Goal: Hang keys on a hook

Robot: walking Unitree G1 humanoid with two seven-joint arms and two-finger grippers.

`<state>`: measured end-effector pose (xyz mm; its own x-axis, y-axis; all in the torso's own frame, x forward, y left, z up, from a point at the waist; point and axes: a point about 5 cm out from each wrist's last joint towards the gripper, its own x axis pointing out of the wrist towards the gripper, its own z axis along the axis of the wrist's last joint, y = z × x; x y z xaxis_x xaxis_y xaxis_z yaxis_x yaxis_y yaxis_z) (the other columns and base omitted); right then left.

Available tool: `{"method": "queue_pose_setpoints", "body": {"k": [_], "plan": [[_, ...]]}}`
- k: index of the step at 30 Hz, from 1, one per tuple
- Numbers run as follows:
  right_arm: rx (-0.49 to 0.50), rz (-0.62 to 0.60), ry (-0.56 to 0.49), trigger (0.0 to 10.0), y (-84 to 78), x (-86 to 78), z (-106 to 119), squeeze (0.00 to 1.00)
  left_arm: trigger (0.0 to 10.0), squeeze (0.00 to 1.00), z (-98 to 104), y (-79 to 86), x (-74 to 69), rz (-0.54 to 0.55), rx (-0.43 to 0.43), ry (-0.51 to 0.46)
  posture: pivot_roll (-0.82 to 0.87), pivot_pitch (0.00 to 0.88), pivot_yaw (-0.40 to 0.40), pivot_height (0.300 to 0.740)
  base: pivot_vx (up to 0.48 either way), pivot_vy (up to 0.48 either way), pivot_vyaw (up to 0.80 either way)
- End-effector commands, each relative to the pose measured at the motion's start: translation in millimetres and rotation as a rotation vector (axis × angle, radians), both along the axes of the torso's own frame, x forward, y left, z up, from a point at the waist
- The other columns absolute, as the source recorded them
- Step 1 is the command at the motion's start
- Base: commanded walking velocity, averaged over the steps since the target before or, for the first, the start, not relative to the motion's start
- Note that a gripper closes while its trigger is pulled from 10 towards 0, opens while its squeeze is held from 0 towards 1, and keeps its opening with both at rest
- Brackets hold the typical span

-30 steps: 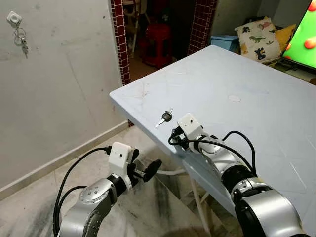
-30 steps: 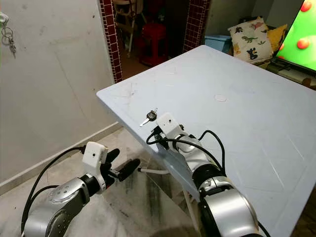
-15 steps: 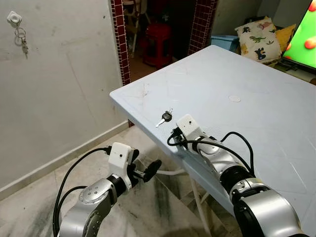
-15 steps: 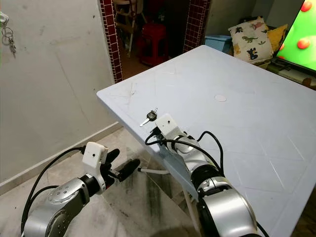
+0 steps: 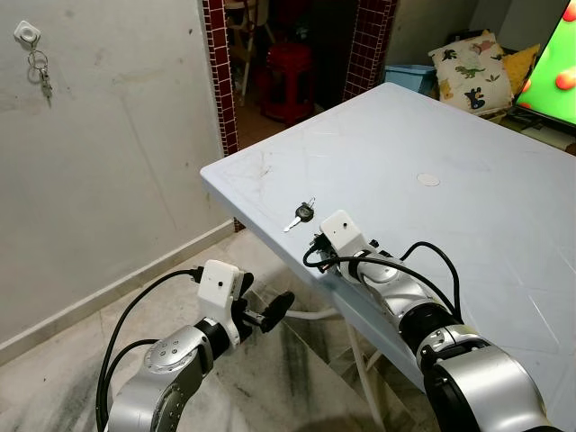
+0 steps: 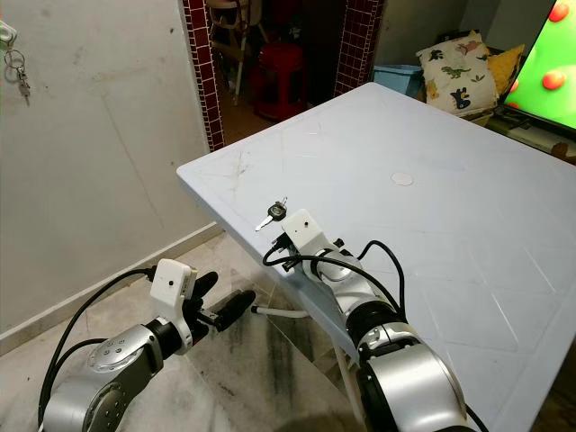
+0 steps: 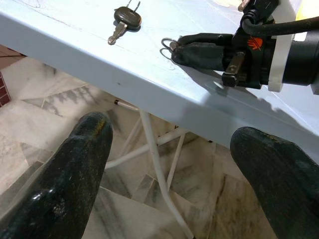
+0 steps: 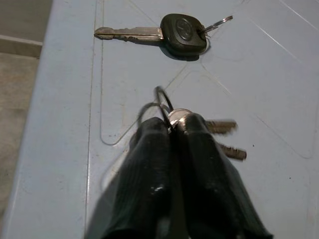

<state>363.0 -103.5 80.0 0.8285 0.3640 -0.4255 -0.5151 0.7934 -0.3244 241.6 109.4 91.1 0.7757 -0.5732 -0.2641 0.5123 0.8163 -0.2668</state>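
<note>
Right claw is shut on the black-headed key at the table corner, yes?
No. The right claw is shut on a key ring with small keys; the black-headed key lies free on the table beyond it, as the right wrist view shows.

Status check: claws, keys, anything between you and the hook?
Right claw shut on key ring, low over table. Left claw open, idle beside table edge. Black-headed key lies ahead. Hook already holds keys.

I count one black-headed key (image 8: 183, 33) lying loose on my counter (image 5: 468, 162). My right gripper (image 8: 174, 124) pinches one ring (image 8: 158, 102) with two small keys (image 8: 227, 139). One hook (image 5: 26, 34) on the wall carries one more bunch (image 5: 40, 76). Two cushions (image 5: 468, 67) sit beyond, and one red stool (image 5: 290, 79).
</note>
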Motion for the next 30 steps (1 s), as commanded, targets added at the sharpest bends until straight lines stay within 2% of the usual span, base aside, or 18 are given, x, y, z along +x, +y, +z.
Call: {"method": "queue_pose_setpoints", "body": {"k": [1,8,16,17,20,29,30], "plan": [[-0.003,-0.017,0.035,0.0,-2.6,-0.7,-3.3,0.0,10.0,0.0,2.6,0.7,0.2,0.004,0.001,-0.007,0.11,0.0,-0.012,0.74,0.0,0.0,0.0],[0.01,-0.035,0.03,0.0,-3.6,0.0,-2.5,0.0,10.0,0.0,2.3,1.2,1.0,0.005,0.003,-0.007,0.11,0.0,-0.011,0.74,0.0,0.0,0.0],[0.044,-0.091,-0.042,0.0,-9.0,5.2,6.8,0.0,10.0,0.0,0.9,1.7,1.5,0.005,0.005,-0.006,0.11,0.0,-0.015,0.74,0.0,0.0,0.0],[0.093,-0.119,-0.063,0.0,-10.9,7.7,12.0,0.0,10.0,0.0,0.5,1.8,2.1,0.006,0.004,-0.004,0.11,0.0,-0.015,0.74,0.0,0.0,0.0],[0.142,-0.137,-0.12,0.0,-14.2,11.5,21.9,0.0,10.0,0.0,0.2,1.7,3.1,0.009,0.002,-0.004,0.1,0.0,-0.016,0.74,0.0,0.0,0.0],[0.246,-0.171,-0.276,0.0,-21.5,16.3,47.7,0.0,10.0,0.0,-0.3,2.9,4.7,0.019,0.002,-0.01,0.09,0.0,-0.013,0.74,0.0,0.0,0.0],[0.254,-0.167,-0.295,0.2,-21.7,16.0,51.0,0.0,10.0,0.0,-0.2,3.2,4.9,0.022,0.001,-0.012,0.09,0.0,-0.013,0.74,0.0,0.0,0.0]]}}
